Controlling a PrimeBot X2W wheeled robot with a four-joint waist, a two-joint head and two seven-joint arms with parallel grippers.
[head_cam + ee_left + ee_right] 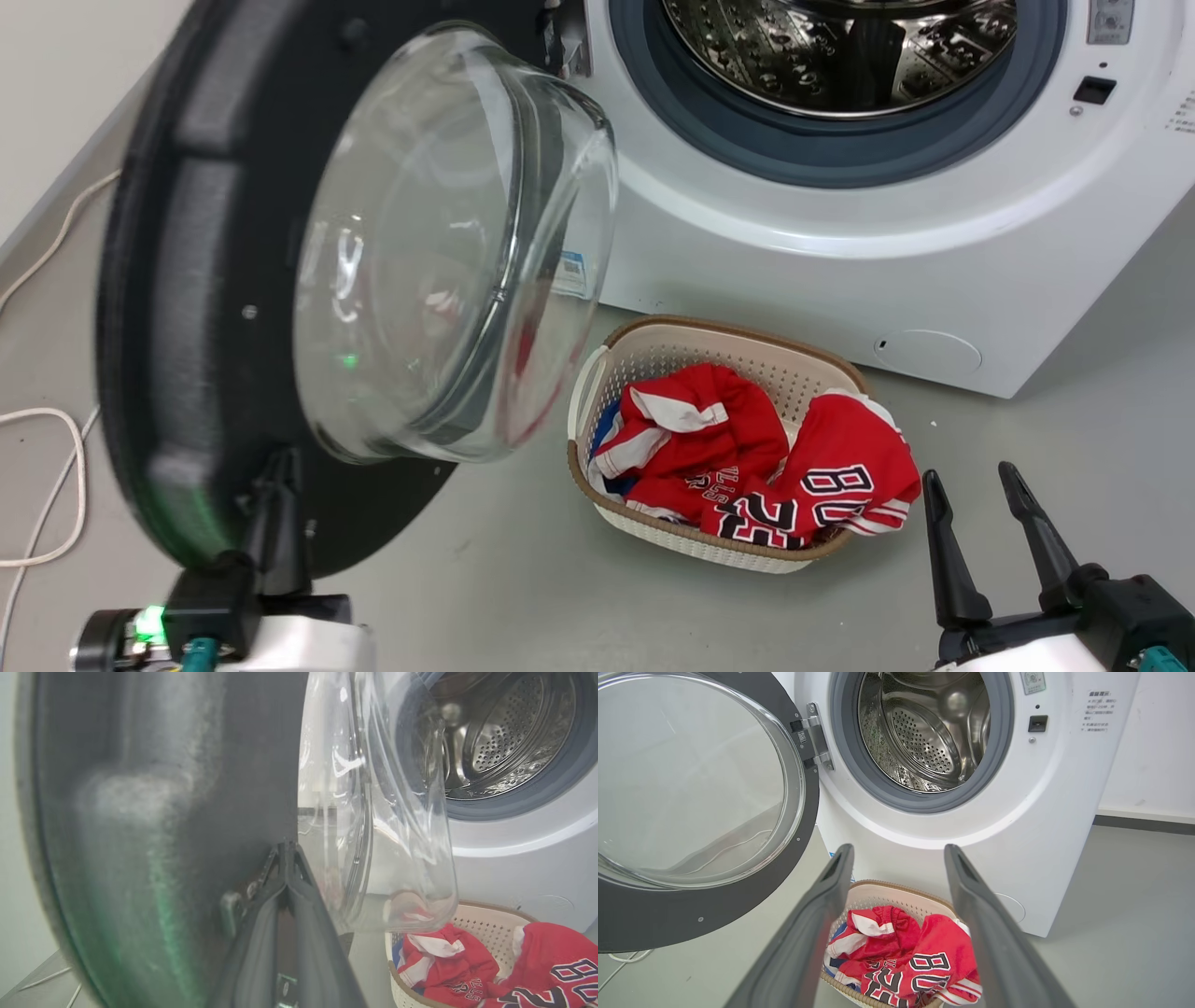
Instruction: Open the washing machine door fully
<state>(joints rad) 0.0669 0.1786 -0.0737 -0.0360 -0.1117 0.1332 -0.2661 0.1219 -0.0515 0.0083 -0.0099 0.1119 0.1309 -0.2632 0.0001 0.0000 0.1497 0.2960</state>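
The door (187, 280) stands wide off the washing machine (840, 252), nearly done: left gripper (283, 462), jaws together, touches its inner face, while right gripper (969, 474) idles, jaws apart.

The washing machine door (196, 308) stands swung out on the left, and its glass bowl (420, 261) bulges toward the basket (719, 329). The way into the drum (840, 56) is unblocked. The basket, heaped with red jerseys (738, 439), sits just before the washing machine (794, 271). Right of it the floor (1074, 420) is bare. A white cable (42, 412) loops along the floor's left edge.
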